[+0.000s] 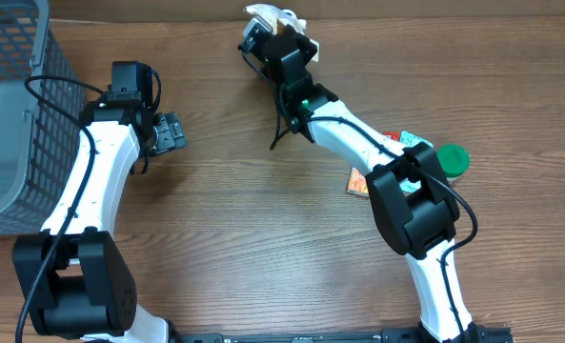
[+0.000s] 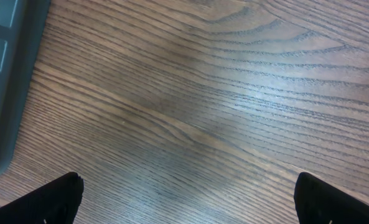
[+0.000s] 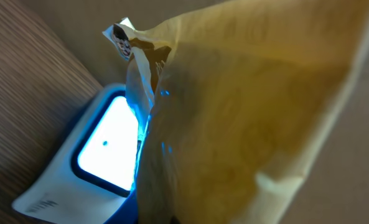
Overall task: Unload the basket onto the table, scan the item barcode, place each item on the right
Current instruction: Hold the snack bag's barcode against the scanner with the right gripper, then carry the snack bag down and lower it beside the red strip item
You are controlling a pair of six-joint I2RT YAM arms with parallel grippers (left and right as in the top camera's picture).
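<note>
One view shows scanner (image 3: 106,146) glowing beside packet (image 3: 246,124).

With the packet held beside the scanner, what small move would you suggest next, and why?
Probably rotate the yellow packet slightly so a flat face meets the scanner's lit window: only its edge overlaps the glow now, and no barcode shows.

Wooden table (image 1: 244,238) with grey basket (image 1: 34,95)

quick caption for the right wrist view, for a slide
Yellow packet close in front of the scanner's glowing blue-white window, wood table beside it.
</note>
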